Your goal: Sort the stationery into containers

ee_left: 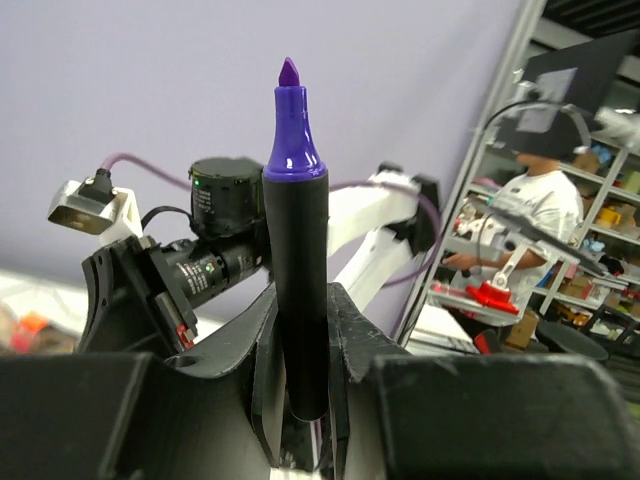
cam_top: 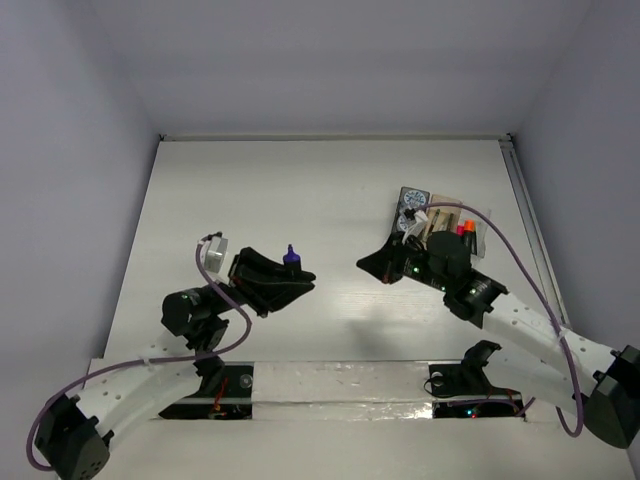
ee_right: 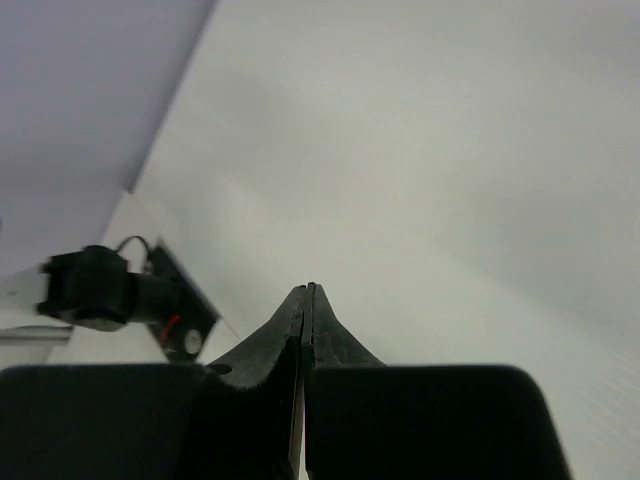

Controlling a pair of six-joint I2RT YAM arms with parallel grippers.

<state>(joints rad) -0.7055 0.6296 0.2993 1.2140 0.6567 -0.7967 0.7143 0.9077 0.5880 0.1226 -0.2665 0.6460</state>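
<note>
The left gripper [ee_left: 302, 330] pinched the purple highlighter [ee_left: 297, 230] by its black body, tip up, above the tabletop [cam_top: 300, 180] — light, hard, maybe slippery. The right gripper [ee_right: 306, 300] was closed — holding nothing.

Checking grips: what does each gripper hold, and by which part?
Left gripper holds the uncapped purple highlighter by its black barrel's lower end. Right gripper is shut on nothing.

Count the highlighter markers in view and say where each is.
1 for sure: the purple marker, held in the left gripper. Orange and pink tips in the clear box behind the right arm may be more, mostly hidden.
</note>
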